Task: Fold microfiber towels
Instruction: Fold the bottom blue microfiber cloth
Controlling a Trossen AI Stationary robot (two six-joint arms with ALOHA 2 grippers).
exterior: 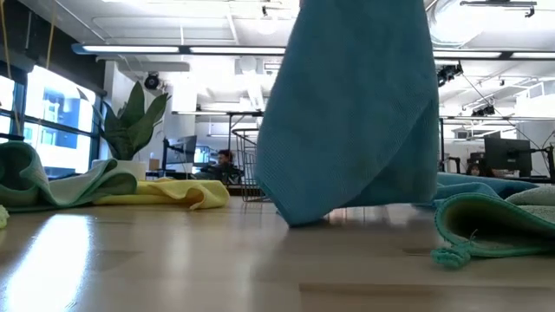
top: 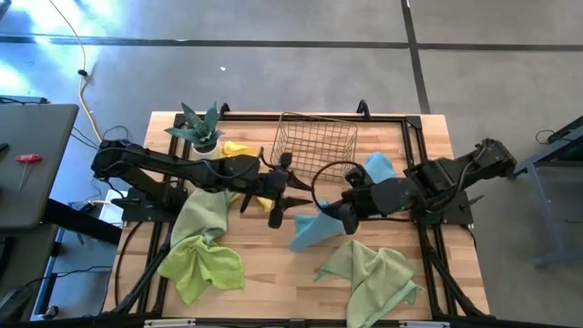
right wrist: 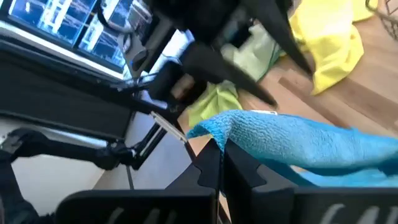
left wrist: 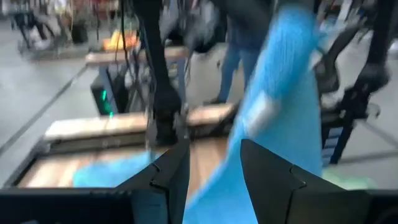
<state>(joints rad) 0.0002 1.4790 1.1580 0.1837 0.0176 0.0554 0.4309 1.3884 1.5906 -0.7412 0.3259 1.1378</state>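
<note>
Non-task items: wire basket (top: 315, 141) at the far edge of the wooden table (top: 273, 273), upright, mid-width. Potted plant (top: 200, 129) at the far-left corner, white pot (spiky green leaves, also visible in low view (exterior: 132, 130)). Red-handled tool (top: 27, 158) on a grey side table (top: 36, 191) off to the left. Person seated in the room behind (exterior: 225, 165). Monitor beyond the table's right side (exterior: 506, 156).

Grey concrete floor (top: 273, 73) is surrounding the wooden bench (top: 273, 273); fluorescent ceiling lights (exterior: 173, 48) are glowing, and daylight is entering through windows (exterior: 48, 121).
</note>
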